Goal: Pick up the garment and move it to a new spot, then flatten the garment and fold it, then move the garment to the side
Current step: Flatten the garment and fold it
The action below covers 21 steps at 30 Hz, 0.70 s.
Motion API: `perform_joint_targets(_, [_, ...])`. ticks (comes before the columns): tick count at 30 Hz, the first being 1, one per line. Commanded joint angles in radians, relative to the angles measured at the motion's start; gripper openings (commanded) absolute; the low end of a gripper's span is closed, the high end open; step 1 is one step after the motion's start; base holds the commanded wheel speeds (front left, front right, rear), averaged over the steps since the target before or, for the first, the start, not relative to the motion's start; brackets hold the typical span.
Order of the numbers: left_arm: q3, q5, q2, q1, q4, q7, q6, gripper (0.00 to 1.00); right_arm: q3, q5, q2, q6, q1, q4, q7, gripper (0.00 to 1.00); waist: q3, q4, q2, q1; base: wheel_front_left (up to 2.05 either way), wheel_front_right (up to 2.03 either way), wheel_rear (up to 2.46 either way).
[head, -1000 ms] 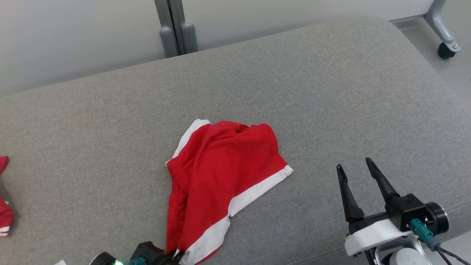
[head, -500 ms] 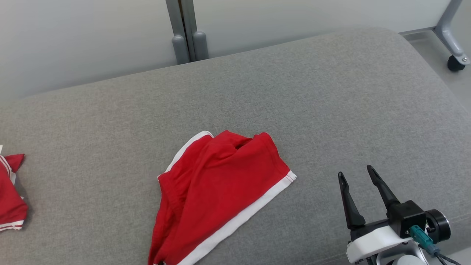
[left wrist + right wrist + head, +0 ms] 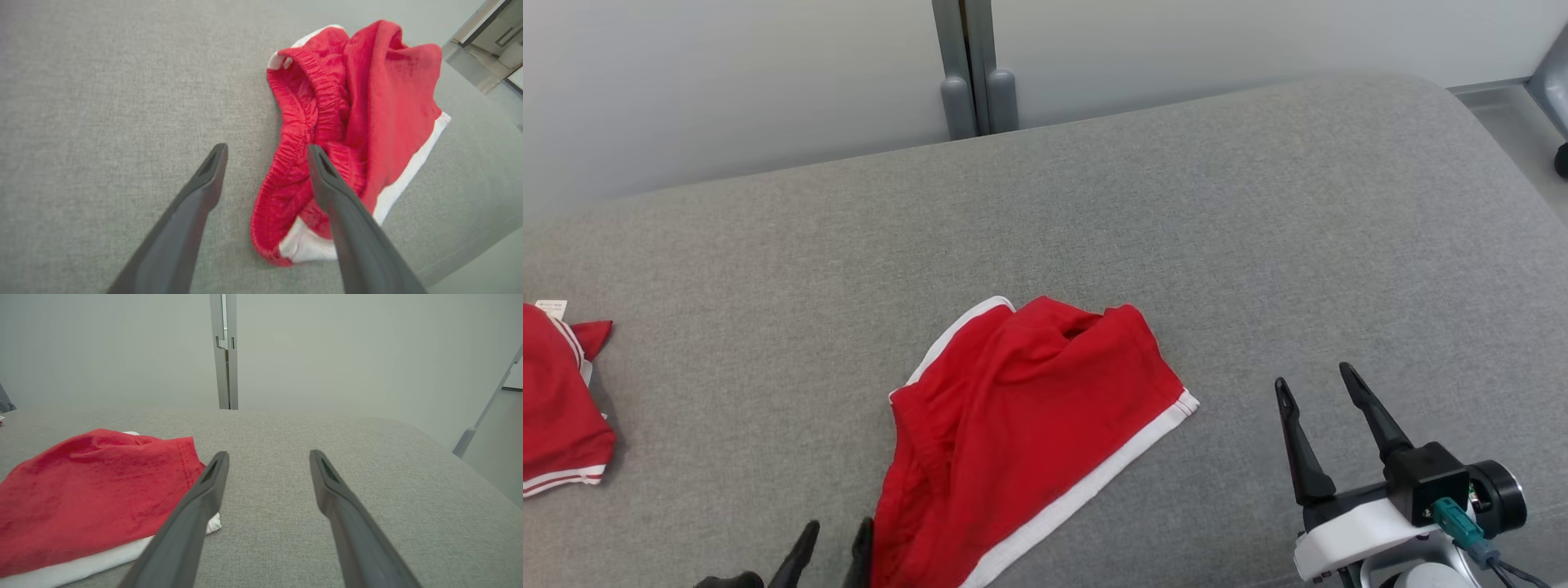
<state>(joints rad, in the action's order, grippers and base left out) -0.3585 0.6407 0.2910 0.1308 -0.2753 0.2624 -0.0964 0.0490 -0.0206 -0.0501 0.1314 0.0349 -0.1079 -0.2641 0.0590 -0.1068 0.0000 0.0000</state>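
Garment [image 3: 1029, 425] lying loose on grey cushion [image 3: 1258, 204], nothing gripped.
We see the left gripper [image 3: 840, 529] at the near edge, fingers spread wide and holding nothing. From its wrist view the red garment lies just ahead, with the elastic waistband showing between the fingers and one finger overlapping the cloth; we cannot tell if it touches. The right gripper [image 3: 1313, 377] sits at the lower right, fingers spread and empty, apart from the garment's white-trimmed hem. The garment is crumpled mid-cushion, with a white band along its right edge. A second red garment [image 3: 560, 400] lies well apart at the left edge. The cushion runs back to a grey post [image 3: 972, 73] and a pale wall [image 3: 727, 82].
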Motion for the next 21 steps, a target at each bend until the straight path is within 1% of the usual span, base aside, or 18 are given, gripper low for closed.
perform_joint_targets(1, [0.033,-0.017,-0.016,0.021,0.032,0.003,-0.003,1.00,-0.006,-0.008,-0.004,-0.001,0.003,0.004,0.000,1.00,-0.004,0.003,0.0000,0.0000,0.00,0.00,0.00])
perform_joint_targets(3, [0.089,-0.055,-0.038,0.039,0.083,0.003,-0.002,1.00,-0.015,-0.010,-0.004,-0.001,0.006,0.007,0.000,1.00,-0.009,0.005,0.0000,0.0000,0.00,0.00,0.00])
perform_joint_targets(5, [0.137,-0.094,-0.073,0.054,0.125,0.003,-0.003,1.00,-0.024,-0.011,-0.004,-0.001,0.011,0.010,0.000,1.00,-0.016,0.008,0.0000,0.0000,0.00,0.00,0.00])
perform_joint_targets(6, [0.169,-0.131,-0.088,0.058,0.146,0.003,0.004,1.00,-0.029,-0.013,-0.003,-0.001,0.013,0.012,0.000,1.00,-0.018,0.010,0.0000,0.0000,0.00,0.00,0.00])
perform_joint_targets(10, [0.260,-0.249,-0.162,0.073,0.190,0.002,0.017,1.00,-0.043,-0.020,-0.003,-0.001,0.013,0.026,0.000,1.00,-0.028,0.015,0.0000,0.0000,0.00,0.00,0.00])
perform_joint_targets(12, [0.297,-0.299,-0.187,0.076,0.197,0.002,0.014,1.00,-0.049,-0.026,-0.002,-0.001,0.013,0.029,0.000,1.00,-0.033,0.020,0.0000,0.0000,0.00,0.00,0.00])
perform_joint_targets(16, [0.324,-0.385,-0.218,0.074,0.197,0.002,-0.010,1.00,-0.037,-0.044,-0.002,-0.001,0.013,0.028,0.000,1.00,-0.037,0.030,0.0000,0.0000,0.00,0.00,0.00])
perform_joint_targets(21, [0.350,-0.437,-0.234,0.081,0.225,0.002,-0.024,1.00,-0.026,-0.058,-0.002,-0.001,0.019,0.014,0.000,1.00,-0.043,0.040,0.0000,0.0000,0.00,0.00,0.00])
